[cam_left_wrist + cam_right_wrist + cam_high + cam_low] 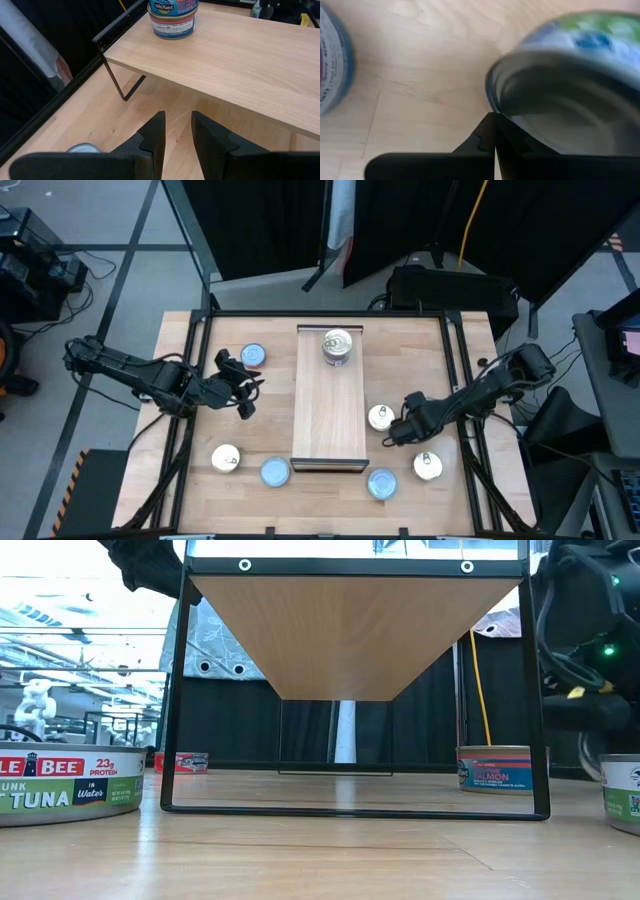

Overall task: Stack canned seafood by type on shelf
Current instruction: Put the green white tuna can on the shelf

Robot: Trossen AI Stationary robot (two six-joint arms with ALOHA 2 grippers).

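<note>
Left gripper [243, 387] fingers slightly spread beside the shelf [328, 420], right gripper [396, 430] at a cream-topped can [380, 417], its fingers closed, one can [338, 346] on the shelf

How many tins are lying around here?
7: one on the shelf at its far end, one far left, two near left, three right. Others may be hidden.

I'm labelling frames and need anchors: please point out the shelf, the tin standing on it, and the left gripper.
shelf [325, 410]: high view, bare middle of its light-wood board.
tin on the shelf [337, 346]: high view, its silver top.
left gripper [176, 131]: left wrist view, gap midway between its dark fingertips.
</note>
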